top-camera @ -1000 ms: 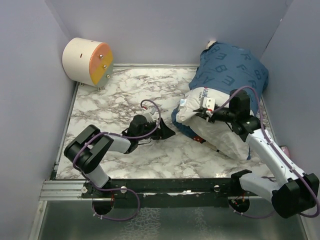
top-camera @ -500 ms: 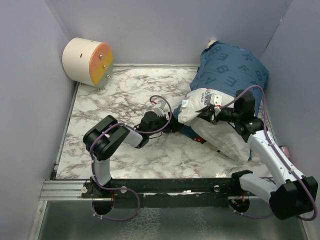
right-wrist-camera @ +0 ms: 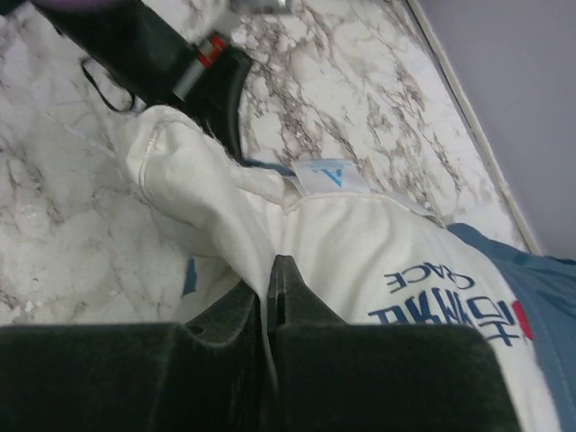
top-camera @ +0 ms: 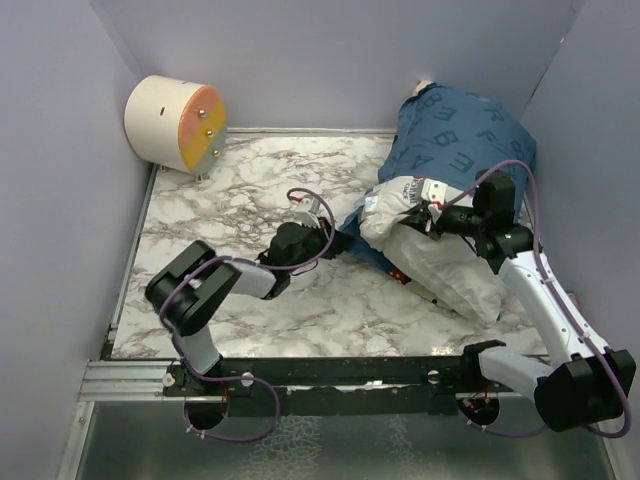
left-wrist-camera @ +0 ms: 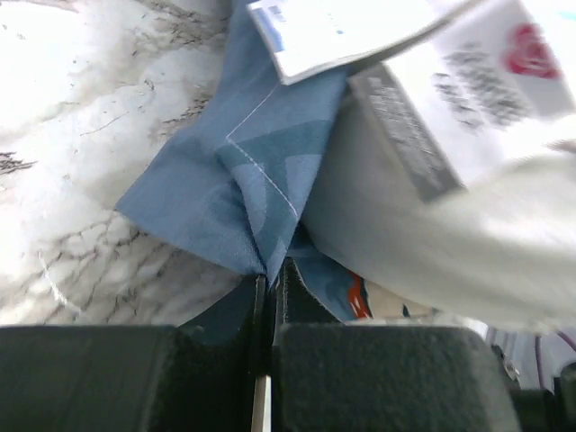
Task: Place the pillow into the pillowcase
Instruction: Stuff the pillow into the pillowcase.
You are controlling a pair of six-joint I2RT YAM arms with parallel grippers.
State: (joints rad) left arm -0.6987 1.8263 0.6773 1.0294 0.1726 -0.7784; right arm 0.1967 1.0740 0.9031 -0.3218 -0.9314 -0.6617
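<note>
Two arms work over the marbled counter [top-camera: 230, 210], both reaching toward its right side. The pillow [top-camera: 445, 275] lies along the right edge, plump and white, its near end bare and its far end tucked into the pillowcase [top-camera: 465, 135], which is bunched up against the far right corner. A printed label [top-camera: 408, 190] shows on the pillow just where the blue fabric begins.

The left fingers [left-wrist-camera: 270, 301] are clenched on a corner of the pillowcase's blue edge, near the middle of the counter; the left wrist view shows the cloth folded to a point and pinched between the two dark pads, with the white pillow just beside it. The right fingers [right-wrist-camera: 268, 297] are clenched on a fold of the pillow's white cover, close to the label.

A cream cylinder [top-camera: 172, 122] with an orange face sits in the far left corner, well apart from everything else.
</note>
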